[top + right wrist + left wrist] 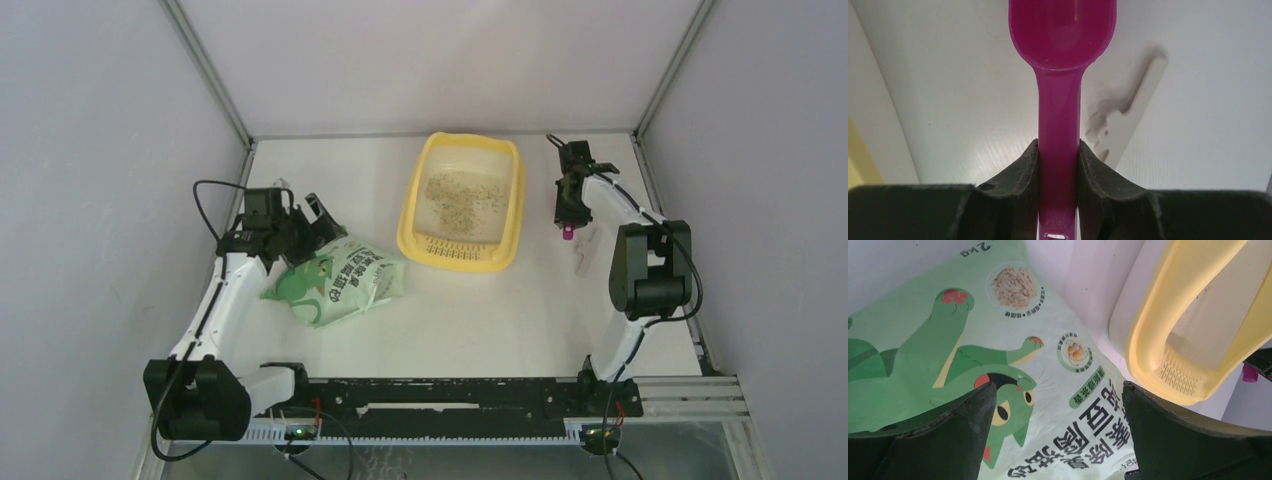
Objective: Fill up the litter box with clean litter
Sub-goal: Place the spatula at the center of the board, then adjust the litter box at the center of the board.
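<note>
The yellow litter box [455, 258] stands on the white table [480, 320] toward the far middle, with its slotted grille ledge at the near end. Inside it the clean litter [458, 193] is only a thin, speckled scatter on the pale floor, so I judge that the filling is far from complete. The light green litter bag [340, 282] lies flat on the table to the left of the box, near it but not touching. The left gripper [1058, 390] hovers over the bag with its 2 fingers spread wide and nothing between them; in the left wrist view the printed cat fills the gap. The right gripper [1058, 150] is on the other side of the box and is clenched on the handle of the magenta scoop [1062, 35], whose bowl is empty. A small white plastic piece [1128, 107] lies on the table just on the near side of the scoop (I cannot tell what it is). The step in hand seems to be laying the scoop down with the right arm. To take the bag well, the fingers should come down on an edge or a fold of the bag, not on its flat, full middle, where they would only slide. I cannot tell whether the bag is already open, so the mouth should be kept upward while lifting, and the scoop should wait beside the box, away from the rim.
</note>
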### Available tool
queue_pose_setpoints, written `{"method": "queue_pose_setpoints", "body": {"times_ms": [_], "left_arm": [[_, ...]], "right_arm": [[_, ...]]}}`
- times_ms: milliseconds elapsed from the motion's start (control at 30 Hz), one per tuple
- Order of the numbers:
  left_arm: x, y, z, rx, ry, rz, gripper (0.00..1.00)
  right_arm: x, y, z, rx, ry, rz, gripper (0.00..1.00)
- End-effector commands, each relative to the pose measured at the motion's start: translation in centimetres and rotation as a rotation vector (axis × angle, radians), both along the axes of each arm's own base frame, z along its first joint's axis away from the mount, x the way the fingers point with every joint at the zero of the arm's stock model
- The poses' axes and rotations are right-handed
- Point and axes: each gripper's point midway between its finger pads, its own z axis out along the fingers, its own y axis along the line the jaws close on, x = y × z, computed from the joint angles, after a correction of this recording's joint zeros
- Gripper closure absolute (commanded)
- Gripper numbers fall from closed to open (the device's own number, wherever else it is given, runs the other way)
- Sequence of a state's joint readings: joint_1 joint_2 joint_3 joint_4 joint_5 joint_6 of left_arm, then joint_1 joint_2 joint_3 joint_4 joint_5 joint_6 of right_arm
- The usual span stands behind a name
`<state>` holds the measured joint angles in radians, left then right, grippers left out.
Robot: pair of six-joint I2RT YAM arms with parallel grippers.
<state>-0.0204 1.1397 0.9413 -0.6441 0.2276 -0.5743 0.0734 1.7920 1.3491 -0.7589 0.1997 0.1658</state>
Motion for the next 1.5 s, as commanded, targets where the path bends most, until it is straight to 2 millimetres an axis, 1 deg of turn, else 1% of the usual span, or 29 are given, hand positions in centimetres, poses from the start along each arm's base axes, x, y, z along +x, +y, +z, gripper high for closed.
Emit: {"method": "queue_pose_setpoints", "body": {"times_ms": [0, 133, 167, 267, 333, 400, 433, 533, 600, 633, 667, 700, 733, 767, 800, 867, 967, 1000, 1067, 1167, 1200, 1233, 1267, 1333, 1400, 1433, 1467], "left_arm": [[2.8, 0.0, 2.6, 0.02, -0.106, -0.018, 0.0], [4.0, -0.3, 1.9, 0.002, -0.097, -0.023, 0.0], [4.4, -0.5, 1.7, -0.006, -0.094, -0.031, 0.0], [5.3, -1.4, 1.1, -0.01, -0.076, -0.066, 0.0], [5.7, -1.7, 0.7, -0.018, -0.062, -0.078, 0.0], [5.8, -2.1, 0.3, -0.019, -0.055, -0.081, 0.0], [5.9, -2.3, 0.1, -0.021, -0.049, -0.085, 0.0], [6.0, -2.9, -0.4, -0.018, -0.034, -0.095, 0.0], [6.0, -3.4, -0.4, -0.014, -0.03, -0.103, 0.0], [6.1, -3.5, -0.4, -0.007, -0.031, -0.105, 0.0], [6.2, -3.6, -0.4, 0.0, -0.029, -0.106, 0.0], [6.2, -3.8, -0.4, 0.004, -0.025, -0.108, 0.0], [6.3, -3.8, -0.5, 0.009, -0.021, -0.108, 0.0], [6.3, -3.8, -0.6, 0.015, -0.016, -0.109, 0.0], [6.4, -3.8, -0.7, 0.023, -0.01, -0.108, 0.0], [6.5, -3.7, -1.0, 0.036, -0.001, -0.104, 0.0], [6.8, -3.6, -1.4, 0.063, 0.015, -0.103, 0.0], [7.0, -3.6, -1.6, 0.077, 0.021, -0.103, 0.0], [7.6, -4.0, -2.0, 0.098, 0.036, -0.114, 0.04], [8.1, -5.1, -2.8, 0.134, 0.078, -0.146, 0.15], [8.4, -5.4, -3.0, 0.149, 0.084, -0.153, 0.22], [8.8, -5.6, -3.2, 0.162, 0.091, -0.154, 0.31], [9.0, -6.0, -3.6, 0.167, 0.1, -0.16, 0.4], [9.5, -6.9, -4.0, 0.171, 0.115, -0.182, 0.51], [9.4, -7.8, -5.1, 0.194, 0.152, -0.208, 0.63], [9.3, -8.4, -5.3, 0.204, 0.161, -0.223, 0.65], [9.2, -8.9, -5.6, 0.212, 0.166, -0.237, 0.66]], "right_arm": [[4.2, -0.3, 2.2, -0.05, -0.112, 0.036, 0.83], [4.2, 0.1, 1.0, -0.025, -0.072, 0.046, 0.76], [4.0, 0.3, 0.4, -0.012, -0.05, 0.047, 0.74], [3.4, 0.6, -1.1, 0.032, 0.032, 0.037, 0.71], [3.1, 0.8, -1.9, 0.053, 0.069, 0.039, 0.69], [2.8, 0.9, -2.6, 0.065, 0.085, 0.035, 0.65], [2.6, 1.0, -2.9, 0.076, 0.097, 0.036, 0.65], [2.1, 1.2, -3.3, 0.093, 0.117, 0.033, 0.63], [1.9, 1.4, -3.2, 0.106, 0.117, 0.034, 0.6], [1.9, 1.4, -3.0, 0.106, 0.111, 0.032, 0.54], [1.8, 1.4, -2.7, 0.109, 0.103, 0.027, 0.43], [1.8, 1.6, -2.4, 0.121, 0.092, 0.029, 0.41], [1.9, 1.8, -2.0, 0.13, 0.079, 0.03, 0.22], [1.8, 1.9, -1.6, 0.133, 0.067, 0.03, 0.14], [1.8, 1.9, -1.1, 0.136, 0.053, 0.027, 0.12], [2.0, 2.1, 0.7, 0.137, -0.005, 0.028, 0.12], [1.9, 3.2, 4.4, 0.161, -0.11, 0.04, 0.12], [1.7, 3.8, 5.8, 0.164, -0.148, 0.054, 0.12], [1.1, 4.8, 8.4, 0.166, -0.217, 0.075, 0.13], [-0.2, 6.4, 11.9, 0.204, -0.308, 0.115, 0.17], [-0.7, 7.2, 12.8, 0.231, -0.331, 0.138, 0.17], [-1.3, 7.8, 13.8, 0.262, -0.359, 0.162, 0.19], [-1.9, 8.1, 14.5, 0.277, -0.379, 0.172, 0.2], [-3.1, 8.8, 15.8, 0.3, -0.412, 0.202, 0.2], [-4.2, 9.2, 16.7, 0.321, -0.43, 0.216, 0.2], [-4.6, 9.5, 17.0, 0.334, -0.435, 0.223, 0.2], [-5.0, 9.7, 17.1, 0.347, -0.439, 0.229, 0.2]]}}
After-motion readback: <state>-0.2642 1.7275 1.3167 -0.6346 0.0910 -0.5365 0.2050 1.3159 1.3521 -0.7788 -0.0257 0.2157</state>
